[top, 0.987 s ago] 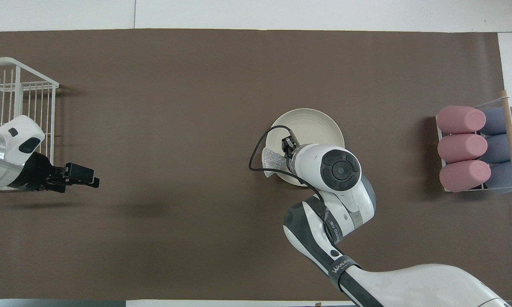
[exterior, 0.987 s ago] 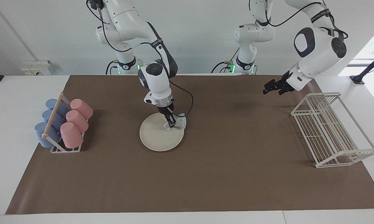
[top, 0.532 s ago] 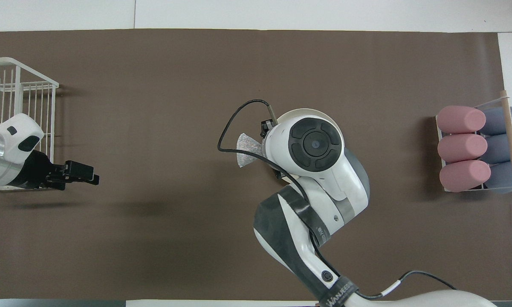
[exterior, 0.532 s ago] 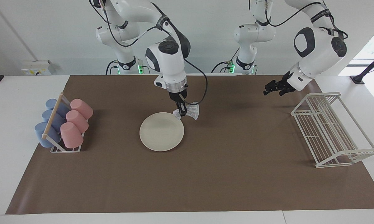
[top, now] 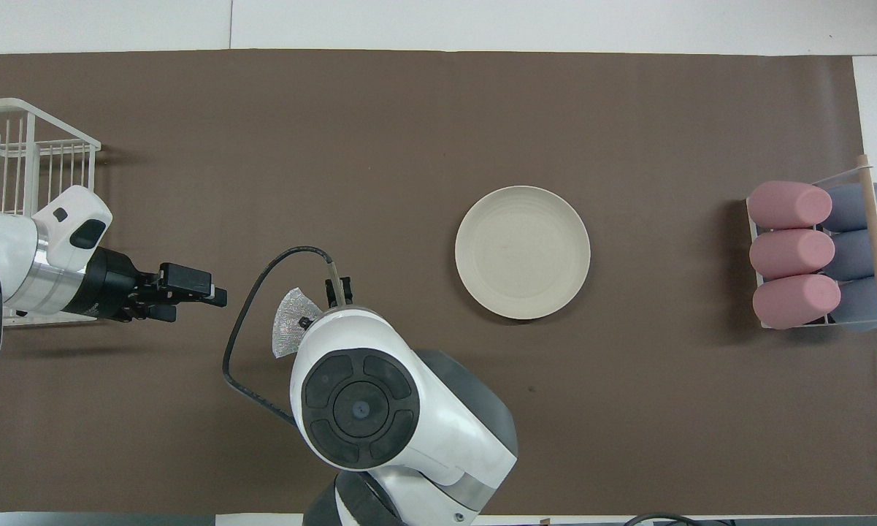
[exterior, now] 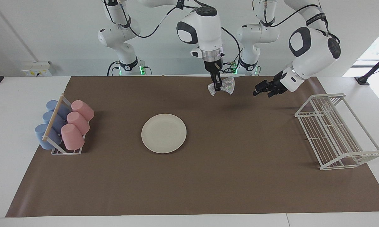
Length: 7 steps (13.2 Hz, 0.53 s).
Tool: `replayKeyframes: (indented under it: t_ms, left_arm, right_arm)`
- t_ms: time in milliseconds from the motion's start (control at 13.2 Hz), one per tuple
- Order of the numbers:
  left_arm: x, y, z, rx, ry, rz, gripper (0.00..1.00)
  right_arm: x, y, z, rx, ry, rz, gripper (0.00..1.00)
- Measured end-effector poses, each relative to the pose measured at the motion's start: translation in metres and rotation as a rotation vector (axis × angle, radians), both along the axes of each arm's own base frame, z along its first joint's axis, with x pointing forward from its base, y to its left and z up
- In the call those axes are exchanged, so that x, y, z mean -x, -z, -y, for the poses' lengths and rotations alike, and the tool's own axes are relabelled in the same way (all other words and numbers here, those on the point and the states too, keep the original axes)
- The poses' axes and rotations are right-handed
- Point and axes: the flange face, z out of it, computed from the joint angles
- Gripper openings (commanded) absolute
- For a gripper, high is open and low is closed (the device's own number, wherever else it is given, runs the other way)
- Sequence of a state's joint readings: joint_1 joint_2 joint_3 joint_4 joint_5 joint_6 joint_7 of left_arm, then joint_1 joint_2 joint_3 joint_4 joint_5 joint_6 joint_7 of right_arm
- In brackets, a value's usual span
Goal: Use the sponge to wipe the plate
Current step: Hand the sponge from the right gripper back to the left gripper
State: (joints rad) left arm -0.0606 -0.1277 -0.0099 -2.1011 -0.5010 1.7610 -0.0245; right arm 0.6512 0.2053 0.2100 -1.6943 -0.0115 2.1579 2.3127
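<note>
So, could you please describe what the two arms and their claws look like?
Both arms have glossy white shells with dark grey-black joint caps and bands. The right claw and left claw are black. Loose black cables run along both arms, and green lights glow at both bases.

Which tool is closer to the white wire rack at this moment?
Left. The left tool hangs over the mat just beside the white wire rack. The right tool, holding the sponge, is up over the mat's middle, nearer the plate.

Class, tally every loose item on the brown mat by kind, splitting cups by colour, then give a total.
Pink cups: 3
Blue cups: 3
Plate: 1
Sponge: 1
Cup holder: 1
Wire rack: 1
Total: 10
</note>
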Motion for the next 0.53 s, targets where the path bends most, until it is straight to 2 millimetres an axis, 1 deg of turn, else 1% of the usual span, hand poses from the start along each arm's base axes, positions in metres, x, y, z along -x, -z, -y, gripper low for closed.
replayKeyframes:
  t_ms: [76, 228, 304, 380, 456, 532]
  left_arm:
    - [0.0, -0.002, -0.001, 0.063, -0.035, -0.018, 0.99]
    - [-0.001, -0.007, -0.015, 0.209, -0.129, -0.056, 0.99]
    - [-0.002, -0.009, -0.022, 0.276, -0.17, -0.071, 0.94]
    - [-0.002, -0.01, -0.025, 0.334, -0.197, -0.081, 0.93]
    - [-0.001, -0.008, -0.02, 0.379, -0.201, -0.087, 0.93]
    - [0.002, -0.004, -0.01, 0.416, -0.185, -0.091, 0.93]
  right_arm:
    - [0.001, 0.0, -0.001, 0.0, 0.0, 0.0, 0.0]
    - [-0.002, 0.001, 0.002, 0.001, 0.006, 0.0, 0.0]
    - [-0.003, 0.001, 0.002, 0.001, 0.007, 0.0, 0.0]
    - [-0.003, 0.001, 0.002, 0.001, 0.008, 0.0, 0.0]
    - [-0.003, 0.001, 0.002, 0.001, 0.008, -0.001, 0.0]
    - [-0.003, 0.001, 0.002, 0.001, 0.008, -0.001, 0.0]
